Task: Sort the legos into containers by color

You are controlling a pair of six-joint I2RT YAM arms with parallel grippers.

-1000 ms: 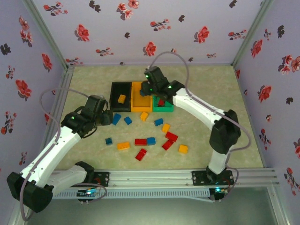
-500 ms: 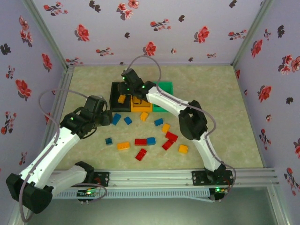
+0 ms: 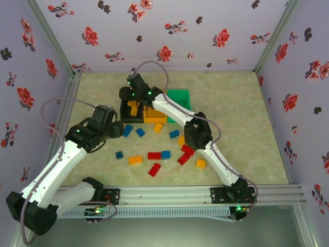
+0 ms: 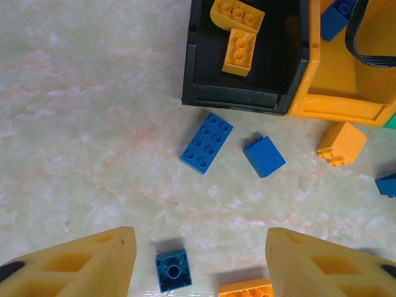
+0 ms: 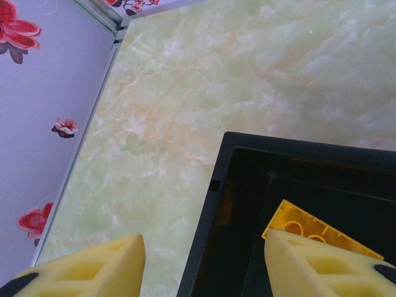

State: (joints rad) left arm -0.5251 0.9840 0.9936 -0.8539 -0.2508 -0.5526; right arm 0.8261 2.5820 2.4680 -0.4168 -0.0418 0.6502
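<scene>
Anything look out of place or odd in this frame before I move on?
Only the colour matching: two orange-yellow bricks lie in the black bin, while the orange bin beside it holds a blue brick. Nothing looks spilled or damaged.

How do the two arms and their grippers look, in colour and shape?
The left arm and right arm have white links, black joints, small green lights and a thin grey cable each. The fingers are yellow wedges with hollow cut-outs.
</scene>
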